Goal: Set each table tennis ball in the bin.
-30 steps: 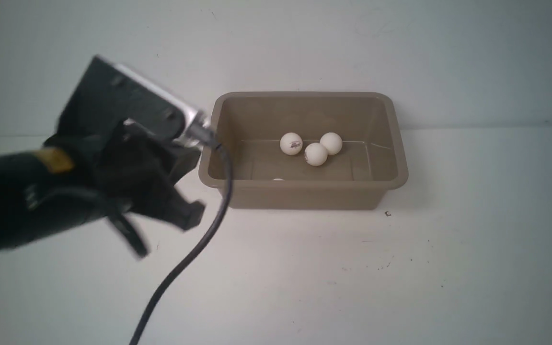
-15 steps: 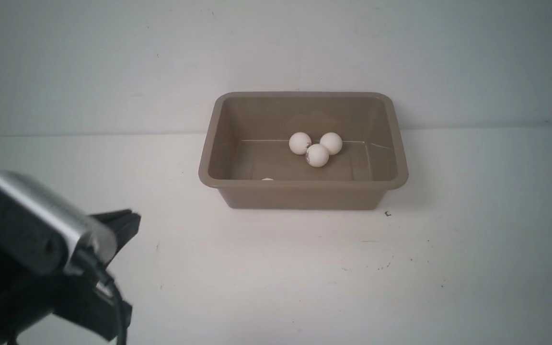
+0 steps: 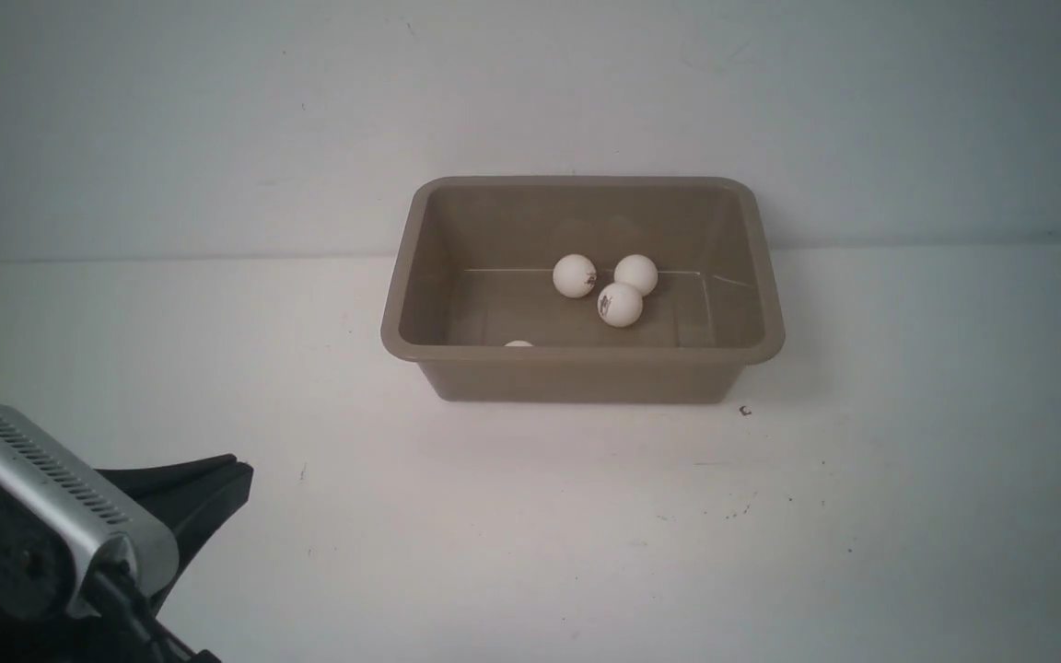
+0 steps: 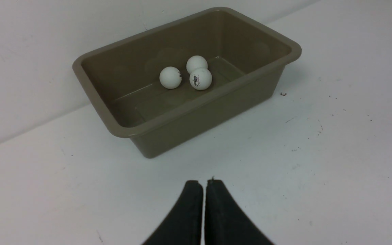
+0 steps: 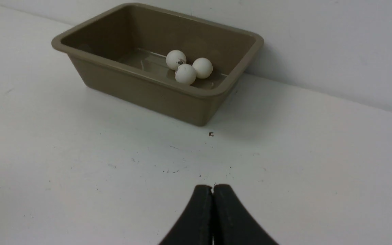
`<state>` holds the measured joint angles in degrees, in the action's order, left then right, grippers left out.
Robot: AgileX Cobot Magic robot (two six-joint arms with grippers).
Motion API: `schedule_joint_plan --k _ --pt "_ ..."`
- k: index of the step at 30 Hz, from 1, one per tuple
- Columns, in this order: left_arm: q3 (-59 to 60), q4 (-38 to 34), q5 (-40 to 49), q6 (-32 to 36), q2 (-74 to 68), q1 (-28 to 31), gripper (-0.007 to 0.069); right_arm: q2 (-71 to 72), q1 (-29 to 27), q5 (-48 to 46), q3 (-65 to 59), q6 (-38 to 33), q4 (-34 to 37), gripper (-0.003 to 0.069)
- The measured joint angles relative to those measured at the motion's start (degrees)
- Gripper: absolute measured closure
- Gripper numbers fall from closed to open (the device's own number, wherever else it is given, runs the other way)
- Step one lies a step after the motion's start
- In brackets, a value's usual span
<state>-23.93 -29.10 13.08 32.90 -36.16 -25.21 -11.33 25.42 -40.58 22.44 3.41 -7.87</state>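
You can't read any text for certain here. In the left wrist view, the small white plastic table tennis ball with the dark printed logo (image 4: 200, 79) carries lettering too small and tilted for you to spell out. You also get dark print on another small matte white ball (image 4: 170, 78), partly turned out of sight, so you can't make out its letters either.

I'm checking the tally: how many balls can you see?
4: three balls sit toward the back of the bin, two touching, and one ball peeks over its near rim. More may be hidden there.
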Motion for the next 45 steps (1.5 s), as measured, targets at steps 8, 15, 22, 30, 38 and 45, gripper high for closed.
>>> schedule_joint_plan --k 8,15,22,30,38,45 --pt "0.00 1.24 -0.04 1.77 0.05 0.00 0.0629 0.00 0.00 -1.28 -0.03 0.00 0.00 0.0675" --pt "2.40 7.51 -1.17 7.05 9.19 6.48 0.0629 0.00 0.00 -1.35 -0.03 0.00 0.00 0.0675" --pt "9.17 6.89 -1.51 5.07 24.46 22.04 0.0629 0.00 0.00 -1.41 -0.03 0.00 -0.06 0.0675" --pt "19.49 1.95 -1.70 2.67 33.36 30.81 0.0629 0.00 0.00 -1.43 -0.03 0.00 -0.06 0.0675" --pt "25.54 0.19 -1.16 3.22 36.77 31.39 0.0629 0.06 0.00 -1.64 -0.03 0.00 -0.06 0.0675" --pt "25.54 0.78 -5.33 4.60 36.77 31.39 0.0629 0.06 0.00 -1.64 -0.03 0.00 -0.06 0.0675"
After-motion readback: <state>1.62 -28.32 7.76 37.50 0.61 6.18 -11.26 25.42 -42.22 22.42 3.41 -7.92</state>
